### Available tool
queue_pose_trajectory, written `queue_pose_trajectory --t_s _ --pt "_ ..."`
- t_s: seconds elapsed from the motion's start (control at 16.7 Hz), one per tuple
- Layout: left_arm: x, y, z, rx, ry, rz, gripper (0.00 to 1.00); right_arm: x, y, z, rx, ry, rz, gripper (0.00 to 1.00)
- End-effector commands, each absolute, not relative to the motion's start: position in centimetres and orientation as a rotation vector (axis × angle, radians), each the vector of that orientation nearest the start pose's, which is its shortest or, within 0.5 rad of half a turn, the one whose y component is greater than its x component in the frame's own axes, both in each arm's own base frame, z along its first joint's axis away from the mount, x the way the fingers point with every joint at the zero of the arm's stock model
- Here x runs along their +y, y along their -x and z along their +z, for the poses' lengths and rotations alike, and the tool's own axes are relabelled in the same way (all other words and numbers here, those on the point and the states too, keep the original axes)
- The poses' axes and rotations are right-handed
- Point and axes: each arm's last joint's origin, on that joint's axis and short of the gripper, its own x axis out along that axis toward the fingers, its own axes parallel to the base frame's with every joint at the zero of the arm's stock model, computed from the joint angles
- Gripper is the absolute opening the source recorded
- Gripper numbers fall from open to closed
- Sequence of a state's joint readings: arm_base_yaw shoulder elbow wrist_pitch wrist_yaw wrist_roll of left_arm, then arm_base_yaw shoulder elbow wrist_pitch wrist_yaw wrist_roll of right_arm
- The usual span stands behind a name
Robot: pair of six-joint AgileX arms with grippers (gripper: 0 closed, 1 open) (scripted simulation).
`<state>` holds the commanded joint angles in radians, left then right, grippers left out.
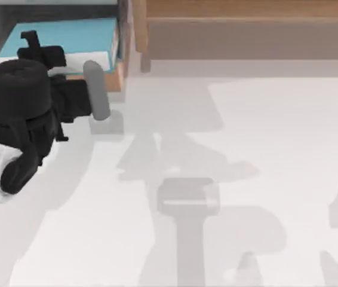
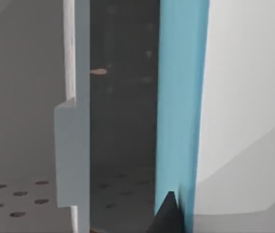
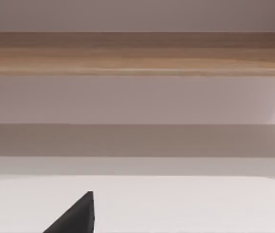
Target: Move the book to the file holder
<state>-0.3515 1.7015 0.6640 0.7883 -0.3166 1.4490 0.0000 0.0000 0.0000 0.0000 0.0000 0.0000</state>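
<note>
Already the thin teal-blue book (image 1: 67,37) lies inside the grey-walled, wooden-edged file holder (image 1: 116,75) at the frame's upper left, the left gripper (image 1: 37,51) at its edge, finger state untellable, leaving only release and retreat.

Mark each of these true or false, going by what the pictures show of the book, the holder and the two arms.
1. The thin teal-blue book lies inside the grey-walled file holder. True.
2. The left gripper is at the holder's front. True.
3. The book lies on the long brown wooden shelf. False: it is in the holder, at the top view's left.
4. The holder stands at the table's right side. False: it stands at the left.
</note>
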Motion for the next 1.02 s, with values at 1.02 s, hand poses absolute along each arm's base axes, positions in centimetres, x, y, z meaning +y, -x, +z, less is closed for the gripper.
queue_pose_trajectory --t_s 1.02 --pt "-7.4 -37.1 14.8 0.181 -1.559 -0.234 0.00 -0.1 -10.6 16.0 0.000 0.000 0.000 1.00"
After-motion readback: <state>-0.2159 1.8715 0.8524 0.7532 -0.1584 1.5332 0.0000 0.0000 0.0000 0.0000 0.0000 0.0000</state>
